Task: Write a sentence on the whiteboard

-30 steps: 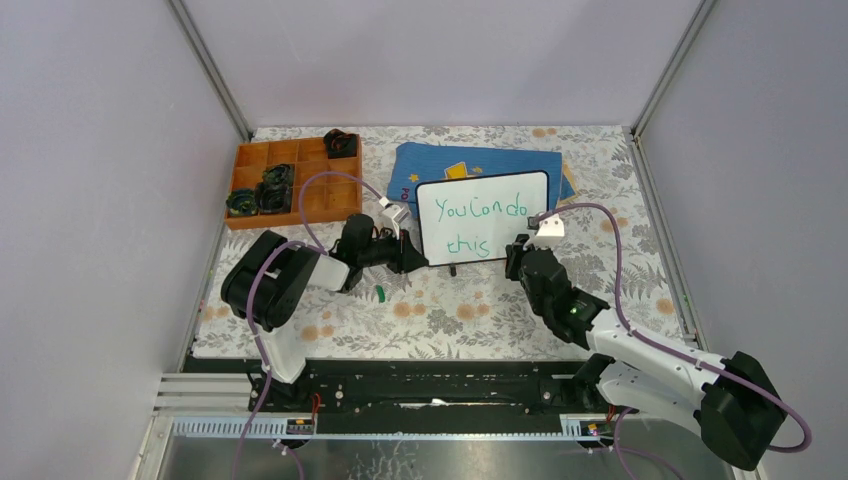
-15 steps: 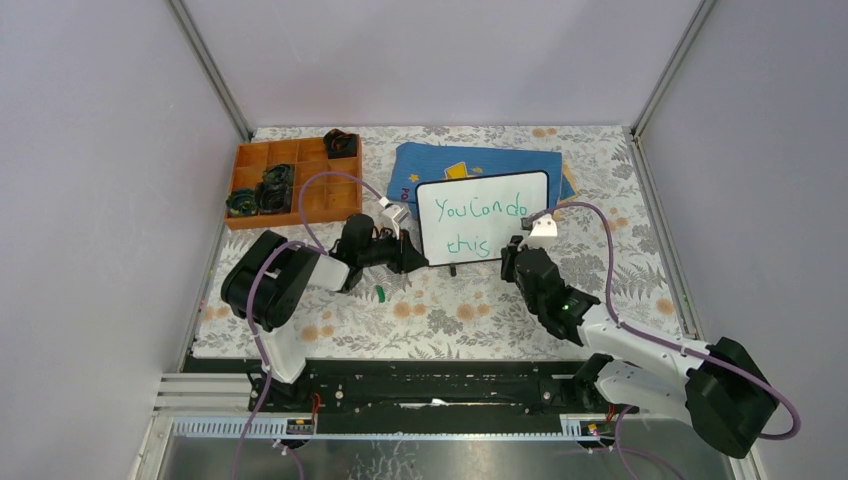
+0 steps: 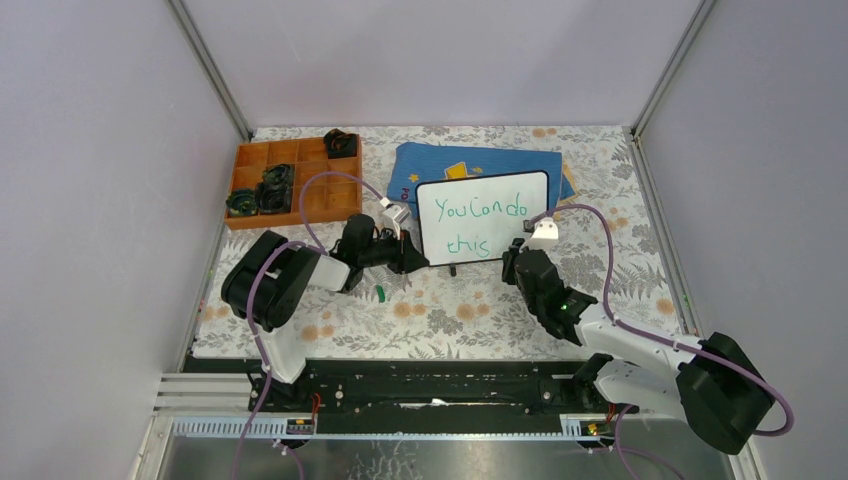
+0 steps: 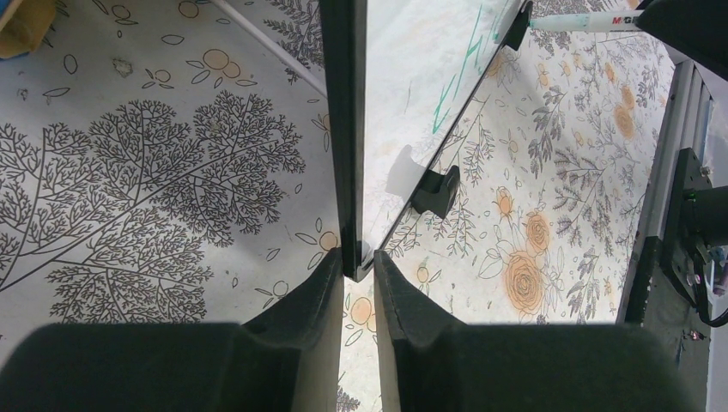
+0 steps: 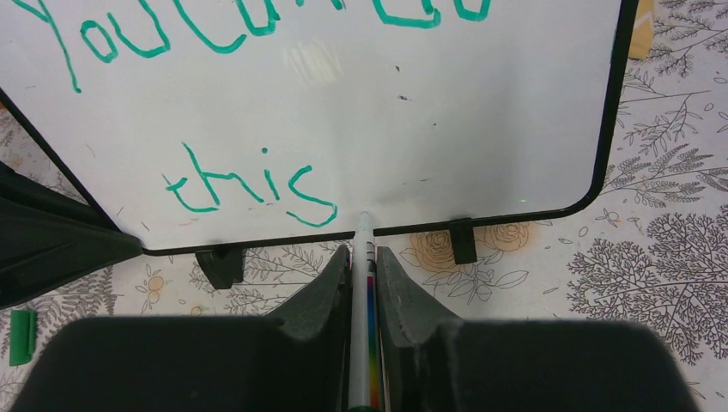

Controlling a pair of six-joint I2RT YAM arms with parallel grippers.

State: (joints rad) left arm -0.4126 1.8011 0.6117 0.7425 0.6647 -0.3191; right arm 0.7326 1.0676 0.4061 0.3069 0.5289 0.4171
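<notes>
Since the whiteboard [image 3: 483, 217] stands propped on its small black feet [image 5: 464, 243] rather than lying flat, you've got the left end effector [image 4: 356, 262] clamped on its left rim, low near the corner. That's prob. there to brace it, so pen pressure can't tip it or slide it on the surface [image 3: 450, 310]. The board sits mid-surface, just in front of the blue cloth [image 3: 420, 160], face tilted toward the arms so the right side can reach it.

Your right end effector [image 5: 362, 257] is closed on the marker [image 5: 362, 232], barrel running straight out btw. the fingers. The nib points at the board low down, just right of the final "s" and just above the bottom rim. Can't tell whether the nib touches or sits just off.

The sentence [image 3: 482, 210] reads "You can do this" in green, two lines, so the writing looks done, maybe bar a full stop; the nib's placement would suit that. A green cap [image 3: 380, 293] lies on the surface near the left arm, apart from the board. You'd want it for recapping.
</notes>
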